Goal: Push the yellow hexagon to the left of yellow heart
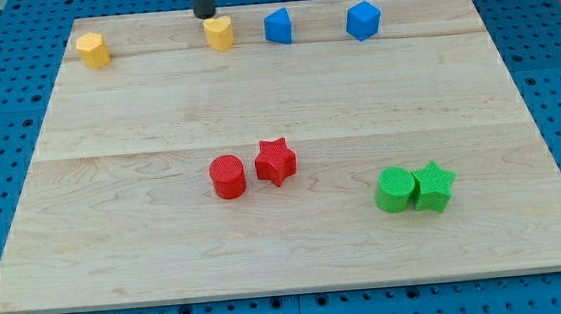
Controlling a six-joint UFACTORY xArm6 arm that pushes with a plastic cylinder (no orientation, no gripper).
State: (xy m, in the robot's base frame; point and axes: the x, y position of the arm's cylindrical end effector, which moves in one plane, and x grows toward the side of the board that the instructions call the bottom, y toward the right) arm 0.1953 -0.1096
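A yellow hexagon point(93, 50) sits near the table's top-left corner, well apart from the yellow heart point(219, 32), which lies to its right along the same top edge, both flat on the wood.

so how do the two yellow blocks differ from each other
The yellow hexagon sits alone near the board's top left corner; the yellow heart sits nearer the middle of the top edge, beside a blue block. My tip is right at the heart's upper left edge, far from the hexagon. The hexagon shows flat facets, the heart a notched top. Both are the same yellow, similar in size, in the top row.
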